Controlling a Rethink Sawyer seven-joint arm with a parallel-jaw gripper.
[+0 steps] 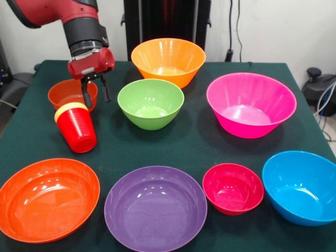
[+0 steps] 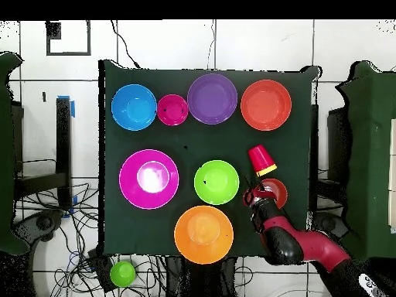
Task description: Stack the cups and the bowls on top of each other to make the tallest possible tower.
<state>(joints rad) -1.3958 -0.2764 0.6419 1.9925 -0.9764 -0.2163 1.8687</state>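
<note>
Tabletop [image 1: 194, 142]: I saw a dark green cloth carrying eight bowls and the cups, all apart from each other apart from the cup pair; no tower had been started.

Big bowls: in the front view the magenta bowl [image 1: 251, 104] sat right of centre, the orange bowl [image 1: 168, 61] at the far middle, the orange-red bowl [image 1: 48, 198] and purple bowl [image 1: 155, 208] along the near edge, the blue bowl [image 1: 301, 187] at the near right.

Smaller bowls: the green bowl [image 1: 150, 103] sat mid-table, the crimson bowl [image 1: 233, 188] between purple and blue, and the small orange bowl [image 1: 71, 93] at the far left, just beside the arm.

Cups: the red cup [image 1: 77, 130] lay tipped on its side with the yellow cup [image 1: 69, 109] showing as a rim at its mouth, seemingly nested; I judged that, not saw it plainly.

Tool [image 1: 95, 93]: I read its two dark prongs as apart and holding nothing, hanging at the small orange bowl's near-right rim.

Key relation: the cups lay just front-left of the tool in the front view, near but not touching. Their long axis ran from the yellow mouth, nearest the tool, away toward the table's near side.

Next move, my judgement: I would need to come across that axis, or right the cups first.
</note>
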